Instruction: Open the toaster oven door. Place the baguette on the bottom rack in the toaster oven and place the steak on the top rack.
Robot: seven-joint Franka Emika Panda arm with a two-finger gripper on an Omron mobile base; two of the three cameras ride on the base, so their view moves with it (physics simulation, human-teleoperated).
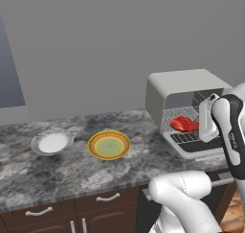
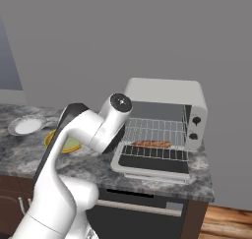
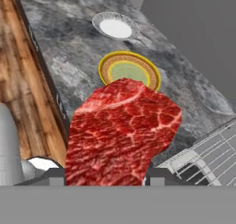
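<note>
The light-grey toaster oven (image 1: 162, 90) (image 2: 165, 93) stands at the right end of the counter. Its door (image 2: 152, 165) is folded down flat. My gripper (image 3: 106, 174) is shut on the red steak (image 3: 122, 131). The left base view shows the steak (image 1: 184, 124) at the oven's mouth, level with the top rack (image 1: 173, 115) and above the bottom rack (image 1: 187, 137). The golden-brown baguette (image 2: 152, 144) lies across the bottom rack (image 2: 155, 153), under the top rack (image 2: 157, 127). The steak hides most of my fingers.
A yellow-rimmed green plate (image 1: 109, 145) (image 3: 129, 70) and a white plate (image 1: 52, 142) (image 3: 115, 27) sit on the grey marble counter (image 1: 72, 174) left of the oven. Two black knobs (image 2: 196, 127) are on the oven's right side. Brown cabinet drawers (image 1: 105, 198) run below the counter.
</note>
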